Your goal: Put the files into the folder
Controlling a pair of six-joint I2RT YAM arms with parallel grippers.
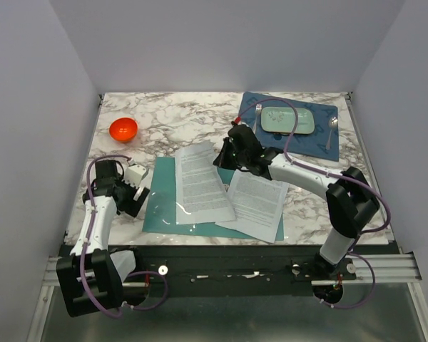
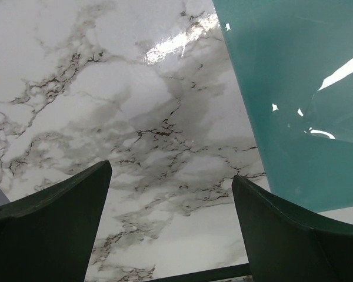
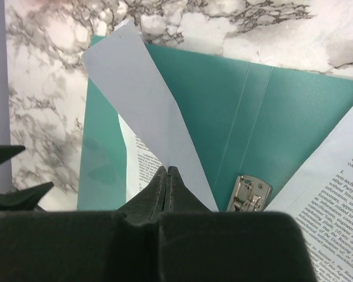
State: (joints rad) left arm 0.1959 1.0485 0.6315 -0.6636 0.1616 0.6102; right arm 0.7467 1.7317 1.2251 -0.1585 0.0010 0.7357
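Note:
The teal folder (image 1: 160, 206) lies open on the marble table; it also shows in the right wrist view (image 3: 265, 111) with its metal clip (image 3: 249, 192) at the spine. One file (image 1: 200, 184), a printed white sheet, lies across the left leaf. My right gripper (image 1: 225, 152) is shut on that sheet's right edge, which curls up off the folder. A second file (image 1: 257, 205) lies on the right leaf (image 3: 335, 194). My left gripper (image 1: 138, 192) is open and empty, low over bare marble (image 2: 165, 117) just left of the folder's edge (image 2: 294, 88).
An orange bowl (image 1: 123, 129) sits at the back left. A dark blue placemat (image 1: 321, 142) at the back right carries a pale green tray (image 1: 287, 120), a fork (image 1: 257, 112) and a spoon (image 1: 333, 130). Walls close in on three sides.

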